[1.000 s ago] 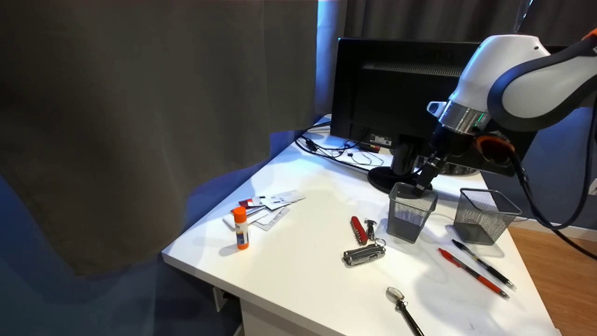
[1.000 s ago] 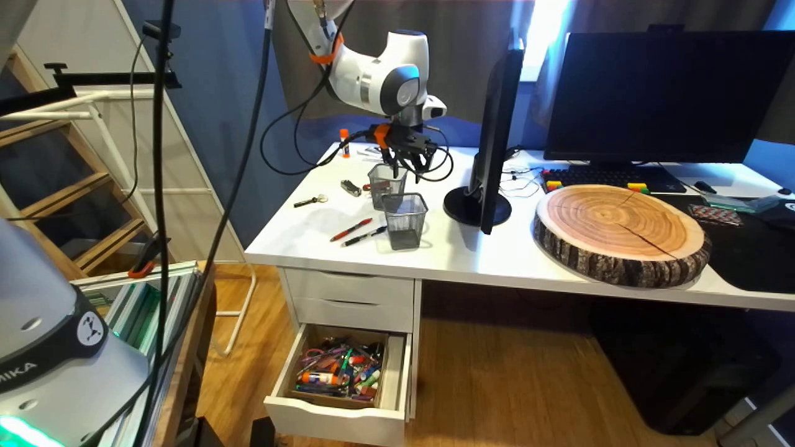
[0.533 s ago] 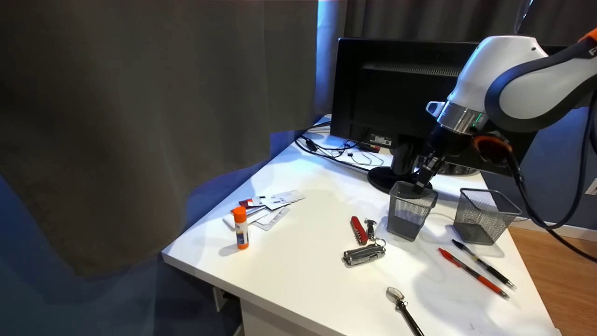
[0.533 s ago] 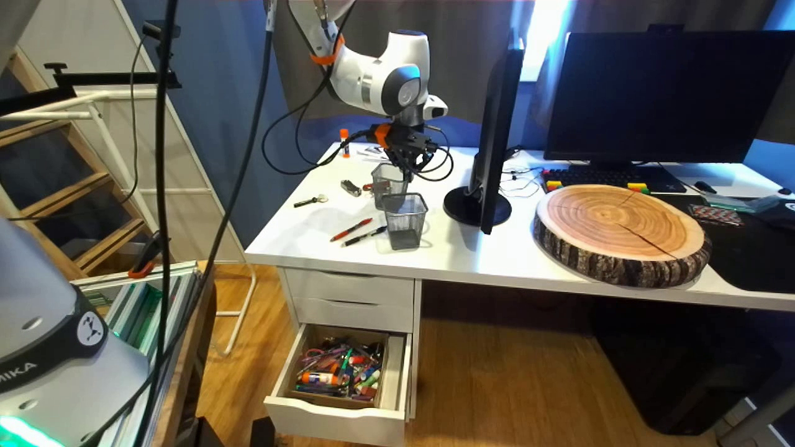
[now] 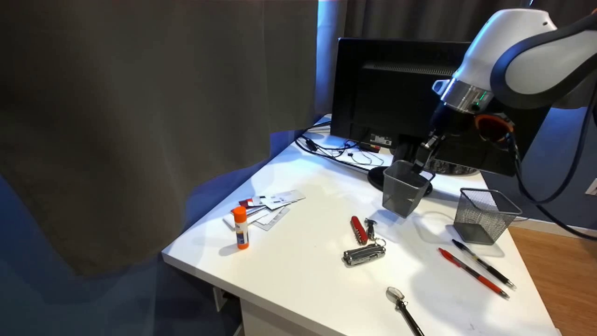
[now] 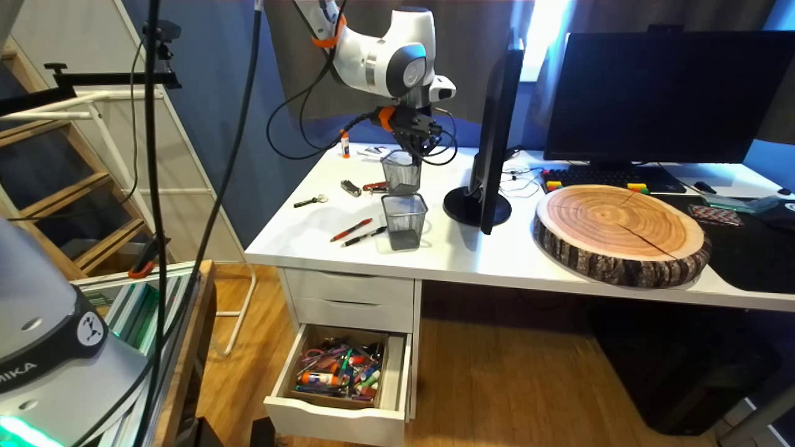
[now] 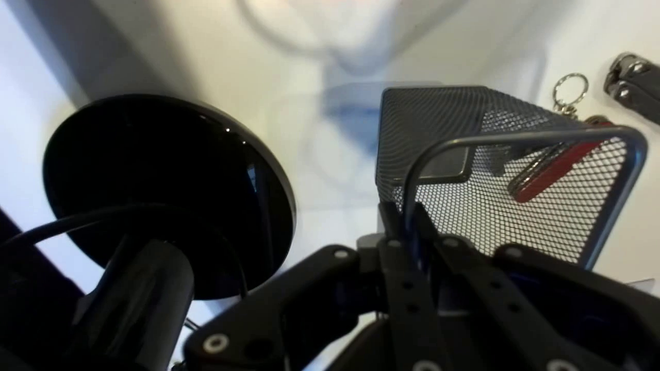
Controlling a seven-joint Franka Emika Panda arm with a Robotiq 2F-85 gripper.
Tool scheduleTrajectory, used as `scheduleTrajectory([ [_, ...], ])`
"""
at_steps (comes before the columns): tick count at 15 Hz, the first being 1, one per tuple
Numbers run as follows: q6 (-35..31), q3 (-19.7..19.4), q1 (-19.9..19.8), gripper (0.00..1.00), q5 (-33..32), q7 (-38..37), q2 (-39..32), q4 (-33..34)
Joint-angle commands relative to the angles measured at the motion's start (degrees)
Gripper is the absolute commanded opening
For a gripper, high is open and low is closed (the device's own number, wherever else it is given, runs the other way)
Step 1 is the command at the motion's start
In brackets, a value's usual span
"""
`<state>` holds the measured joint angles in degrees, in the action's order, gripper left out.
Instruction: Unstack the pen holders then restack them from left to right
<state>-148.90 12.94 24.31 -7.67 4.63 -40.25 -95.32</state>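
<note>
Two dark grey mesh pen holders stand apart from each other. One pen holder point(image 5: 402, 191) hangs just above the white desk, a little tilted, with its shadow beneath it. My gripper point(image 7: 406, 212) is shut on its rim point(image 7: 531, 136), one finger inside the cup and one outside. In an exterior view the gripper point(image 5: 416, 169) comes down on it from above, at the side facing the monitor. A second pen holder point(image 6: 405, 220) sits upright on the desk near the edge, seen in both exterior views. No contents show in either cup.
The round black monitor base point(image 7: 170, 190) is close beside the held cup. A red pocket knife point(image 5: 359, 230) and a multitool point(image 5: 364, 255) lie below it. A red pen point(image 5: 473, 273) and a black pen point(image 5: 485, 265) lie by the standing cup. Cables loop from the arm.
The jaws have closed on the rim of one pen holder. The arm has risen and lifted that cup off the desk. The second cup has stayed in place.
</note>
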Motion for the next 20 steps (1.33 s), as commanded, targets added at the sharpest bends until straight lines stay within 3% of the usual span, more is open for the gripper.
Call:
scheduleTrajectory([
  [1,1.9,-1.3,-0.1,0.02,0.2,-5.2,8.0,-5.0],
  [11,8.6,-3.4,-1.0,0.02,1.2,-23.5,25.7,-20.4],
  [20,6.4,-2.9,-4.4,0.02,2.5,-36.8,34.7,-32.7],
])
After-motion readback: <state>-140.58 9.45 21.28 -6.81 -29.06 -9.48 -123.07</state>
